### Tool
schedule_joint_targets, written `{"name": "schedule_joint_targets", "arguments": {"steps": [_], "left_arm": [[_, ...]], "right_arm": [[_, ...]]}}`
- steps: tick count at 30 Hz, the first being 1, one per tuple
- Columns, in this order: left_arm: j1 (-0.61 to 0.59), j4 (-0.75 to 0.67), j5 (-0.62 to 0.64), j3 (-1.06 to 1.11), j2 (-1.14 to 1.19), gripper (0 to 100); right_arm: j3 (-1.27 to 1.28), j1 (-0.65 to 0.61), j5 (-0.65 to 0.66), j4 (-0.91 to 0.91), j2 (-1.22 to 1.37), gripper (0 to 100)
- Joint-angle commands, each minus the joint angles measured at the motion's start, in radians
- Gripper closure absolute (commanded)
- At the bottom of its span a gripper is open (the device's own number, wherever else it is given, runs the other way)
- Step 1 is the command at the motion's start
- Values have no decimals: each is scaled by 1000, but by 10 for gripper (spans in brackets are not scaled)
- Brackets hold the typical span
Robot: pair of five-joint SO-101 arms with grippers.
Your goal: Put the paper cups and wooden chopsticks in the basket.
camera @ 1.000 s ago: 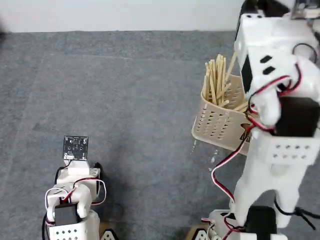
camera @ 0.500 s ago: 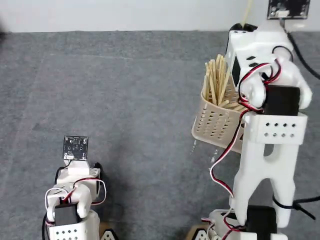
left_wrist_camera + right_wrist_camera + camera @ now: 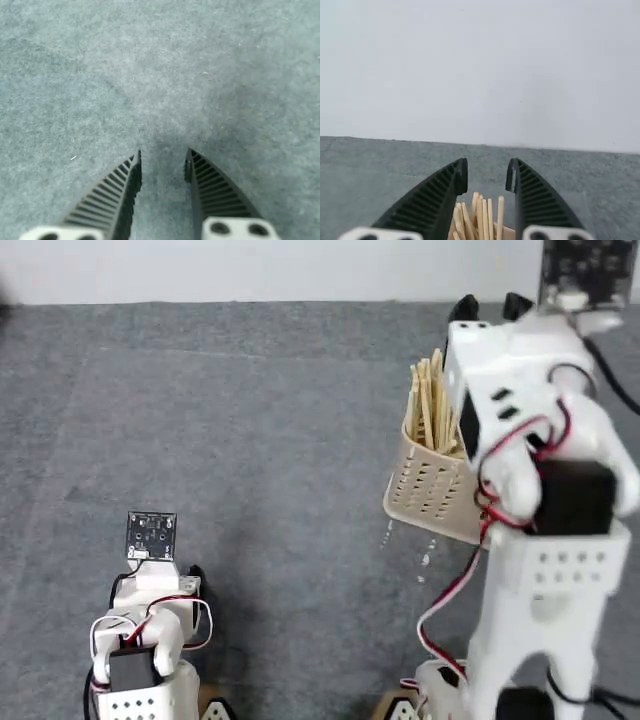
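A beige slotted basket [image 3: 428,487] stands at the right of the grey mat, with a bundle of wooden chopsticks [image 3: 430,405] sticking upright out of it. My right arm rises over the basket and hides its right part. The right gripper [image 3: 489,308] is above the basket's far side and open, with nothing between its fingers. From the right wrist view the right gripper [image 3: 486,172] faces the white wall, with the chopstick tips [image 3: 480,215] just below it. My left gripper [image 3: 162,157] is open over bare mat, near the front left corner [image 3: 193,575].
A white wall [image 3: 250,270] borders the far edge of the grey mat [image 3: 260,440]. The left arm's base [image 3: 140,660] sits at the front left, the right arm's base [image 3: 520,680] at the front right.
The right arm has shifted over the basket and its black fingertips have come into sight near the wall. The left arm has kept still.
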Motion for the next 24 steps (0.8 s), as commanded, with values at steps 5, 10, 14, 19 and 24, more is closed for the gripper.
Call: {"name": "schedule_joint_targets", "arguments": {"steps": [5,10,14,19,24], "left_arm": [[6,5,3,-10,2,858],[6,5,3,-10,2,858],[6,5,3,-10,2,858],[6,5,3,-10,2,858],[6,5,3,-10,2,858]], "right_arm": [[-8,-5,-6,209,-97,993],[-6,-7,-14,414,-139,990],[-5,-7,-17,575,-170,990],[163,1,-100,581,-283,990],[489,-1,-115,444,-504,990]]}}
